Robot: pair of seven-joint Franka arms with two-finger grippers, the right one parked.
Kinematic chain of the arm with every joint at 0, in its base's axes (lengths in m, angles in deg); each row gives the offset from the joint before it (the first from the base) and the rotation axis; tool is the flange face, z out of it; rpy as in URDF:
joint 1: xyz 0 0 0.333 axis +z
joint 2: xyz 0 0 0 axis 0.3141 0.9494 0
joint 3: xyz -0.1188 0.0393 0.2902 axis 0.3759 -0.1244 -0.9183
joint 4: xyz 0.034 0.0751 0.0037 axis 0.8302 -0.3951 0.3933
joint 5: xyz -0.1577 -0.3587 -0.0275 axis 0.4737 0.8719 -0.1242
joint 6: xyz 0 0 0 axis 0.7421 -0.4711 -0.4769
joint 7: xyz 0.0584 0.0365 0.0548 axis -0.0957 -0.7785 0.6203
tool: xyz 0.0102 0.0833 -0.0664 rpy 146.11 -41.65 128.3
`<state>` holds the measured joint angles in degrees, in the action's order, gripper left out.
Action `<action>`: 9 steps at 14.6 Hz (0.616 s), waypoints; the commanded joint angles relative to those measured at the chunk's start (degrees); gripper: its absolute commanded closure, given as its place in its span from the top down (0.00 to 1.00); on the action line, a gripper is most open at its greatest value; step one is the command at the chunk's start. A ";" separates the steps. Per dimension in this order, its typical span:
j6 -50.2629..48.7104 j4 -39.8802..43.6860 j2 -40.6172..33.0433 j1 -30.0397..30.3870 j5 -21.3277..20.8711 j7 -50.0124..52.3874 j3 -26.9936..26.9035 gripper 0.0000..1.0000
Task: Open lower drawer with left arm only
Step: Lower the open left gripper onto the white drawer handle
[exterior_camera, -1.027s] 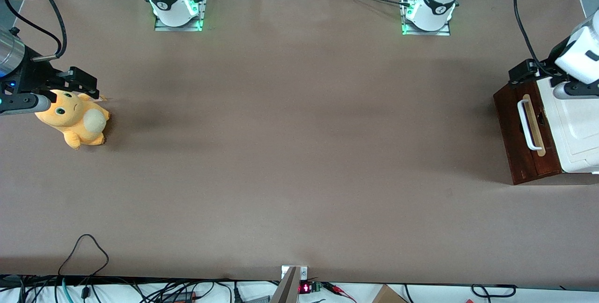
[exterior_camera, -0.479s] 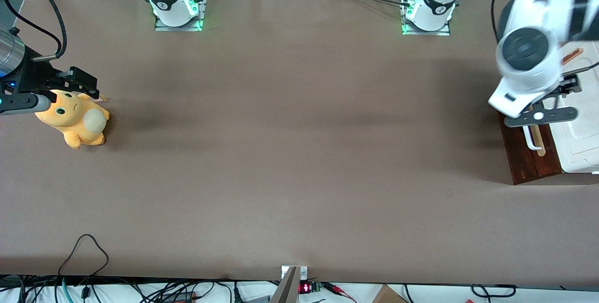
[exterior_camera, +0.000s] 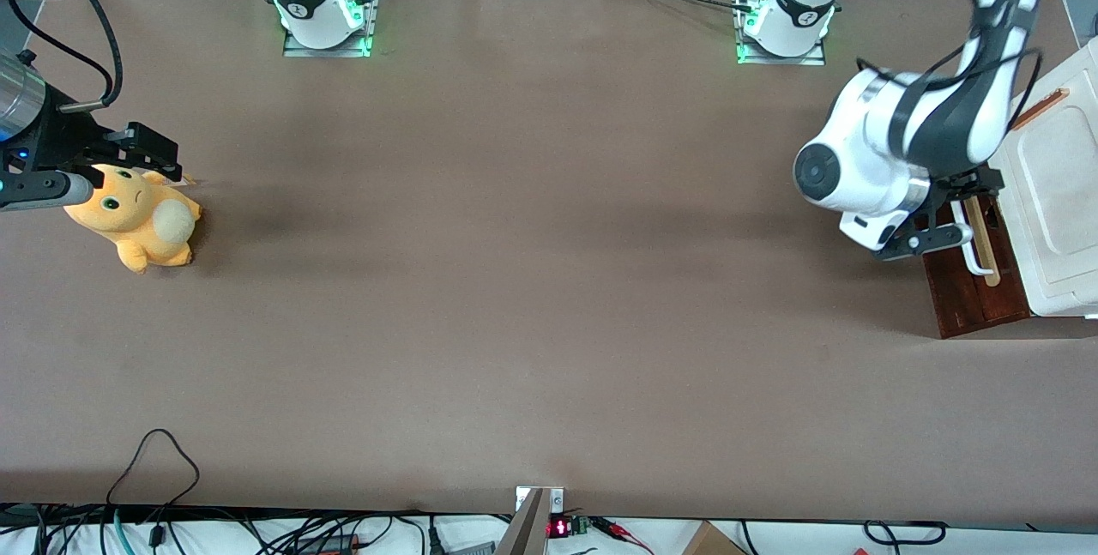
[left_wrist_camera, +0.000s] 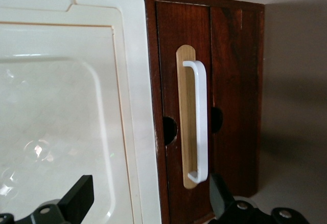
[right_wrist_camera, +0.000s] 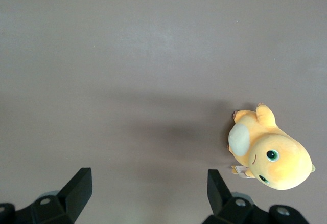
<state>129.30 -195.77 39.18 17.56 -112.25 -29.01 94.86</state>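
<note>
The lower drawer [left_wrist_camera: 168, 70] is a dark red-brown front under the cabinet's white top, with a white bar handle [left_wrist_camera: 201, 116] on a pale wooden strip. It looks shut. The front view shows it [exterior_camera: 969, 298] at the working arm's end of the table, partly hidden by the left arm [exterior_camera: 866, 173]. My gripper [exterior_camera: 950, 214] hovers at the handle [exterior_camera: 974, 259]. It is open [left_wrist_camera: 148, 203]: one finger [left_wrist_camera: 76, 198] is over the white top, the other finger [left_wrist_camera: 219, 198] by the handle's end. Nothing is held.
The cabinet's white moulded top [exterior_camera: 1059, 195] reaches the table's end. An orange plush toy [exterior_camera: 137, 220] lies at the parked arm's end of the table, under that arm's gripper. Cables [exterior_camera: 154, 461] trail along the table edge nearest the camera.
The left arm has swung from over the cabinet's top out to the drawer's front. Its gripper now sits at the handle. The drawer has not moved.
</note>
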 commanded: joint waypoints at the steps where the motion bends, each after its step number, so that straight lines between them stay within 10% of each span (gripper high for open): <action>1: -1.92 1.04 4.60 0.57 -4.85 2.54 0.26 0.98; 9: -8.69 1.57 15.42 1.89 -16.63 10.90 0.35 0.96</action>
<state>122.42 -195.62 52.10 18.24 -126.14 -19.38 94.82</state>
